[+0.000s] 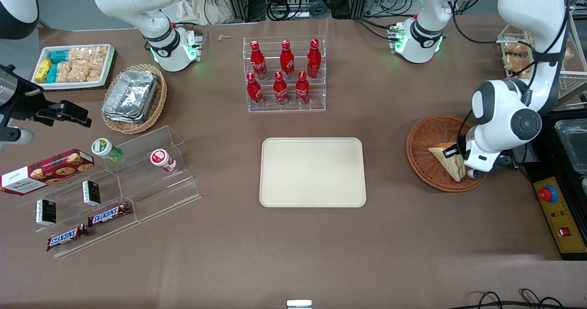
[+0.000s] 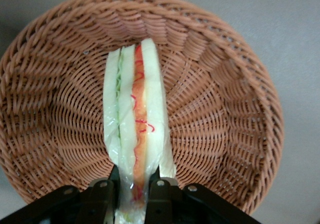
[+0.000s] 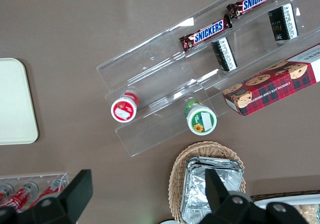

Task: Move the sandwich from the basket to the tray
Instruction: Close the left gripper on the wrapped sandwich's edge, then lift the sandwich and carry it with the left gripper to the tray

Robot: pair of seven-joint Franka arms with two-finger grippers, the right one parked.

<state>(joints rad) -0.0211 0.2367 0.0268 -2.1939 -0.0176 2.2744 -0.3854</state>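
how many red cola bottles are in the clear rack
6: three on the rack's upper step, three on the lower step nearer the camera. The tool grips the sandwich in the basket.

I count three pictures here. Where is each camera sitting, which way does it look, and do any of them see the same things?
Front view: high up facing both arms, looking down on the table; the gripper is in the basket.
Left wrist view: on the working arm, looking down; gripper shut on the sandwich.
Right wrist view: on the parked arm, looking down at the Snickers bars.
Shared: sandwich and basket in the first two; the tray in front and right wrist.
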